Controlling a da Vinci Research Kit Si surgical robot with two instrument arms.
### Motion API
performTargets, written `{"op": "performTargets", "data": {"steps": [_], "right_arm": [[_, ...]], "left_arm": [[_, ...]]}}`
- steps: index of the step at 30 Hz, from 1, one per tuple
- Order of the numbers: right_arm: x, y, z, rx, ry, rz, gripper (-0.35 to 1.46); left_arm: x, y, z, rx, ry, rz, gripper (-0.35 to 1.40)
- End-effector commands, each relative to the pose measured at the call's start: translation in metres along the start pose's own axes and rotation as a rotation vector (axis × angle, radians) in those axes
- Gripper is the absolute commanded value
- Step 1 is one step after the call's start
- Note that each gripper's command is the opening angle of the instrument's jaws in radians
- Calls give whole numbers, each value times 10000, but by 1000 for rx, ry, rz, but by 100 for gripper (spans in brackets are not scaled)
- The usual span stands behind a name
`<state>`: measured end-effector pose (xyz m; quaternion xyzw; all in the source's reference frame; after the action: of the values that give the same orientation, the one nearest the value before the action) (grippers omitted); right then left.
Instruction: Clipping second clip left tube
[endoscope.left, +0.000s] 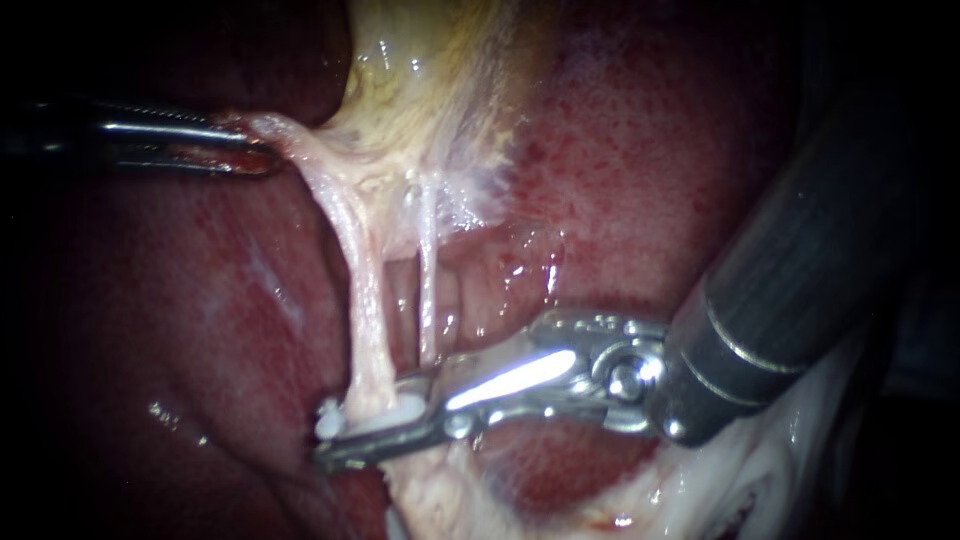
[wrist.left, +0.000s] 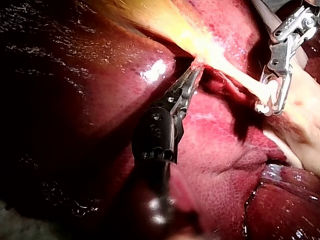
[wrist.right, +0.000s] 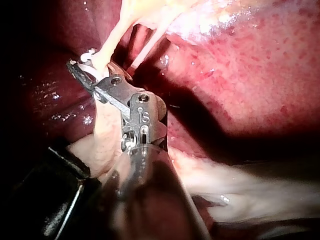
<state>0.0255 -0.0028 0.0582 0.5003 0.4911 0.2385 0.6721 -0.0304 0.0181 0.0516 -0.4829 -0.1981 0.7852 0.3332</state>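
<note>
Mottled red liver (endoscope.left: 640, 150) behind. Upper left: left instrument (endoscope.left: 262, 150), jaws clamped on pale tissue (endoscope.left: 295, 140). Left tube (endoscope.left: 365, 300) centre, taut. Right instrument (endoscope.left: 335, 440) lower centre, jaws near-closed, gripping white clip (endoscope.left: 330, 418) around tube base. Advice: square up, confirm full encirclement, then squeeze.

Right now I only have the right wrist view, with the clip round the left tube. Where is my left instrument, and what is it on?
Observer: In the endoscope view, the left instrument comes in from the left and is clamped on pale tissue above the tubes, well apart from your right instrument.
Operator: Is it holding either tube directly?
Observer: No. The left wrist view shows it gripping the pale edge where the yellowish tissue narrows. The left tube runs on from there to the clip.
</note>
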Motion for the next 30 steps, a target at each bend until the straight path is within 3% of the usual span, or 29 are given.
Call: {"op": "performTargets", "data": {"steps": [1,11,30], "right_arm": [[0,0,0,-2,1,-1,-3],[1,-1,2,-2,3,17,-35],[1,-6,4,-1,6,63,-35]], "left_arm": [[0,0,0,0,0,0,-35],[0,0,0,0,0,0,-35],[0,0,1,0,0,0,-35]]}}
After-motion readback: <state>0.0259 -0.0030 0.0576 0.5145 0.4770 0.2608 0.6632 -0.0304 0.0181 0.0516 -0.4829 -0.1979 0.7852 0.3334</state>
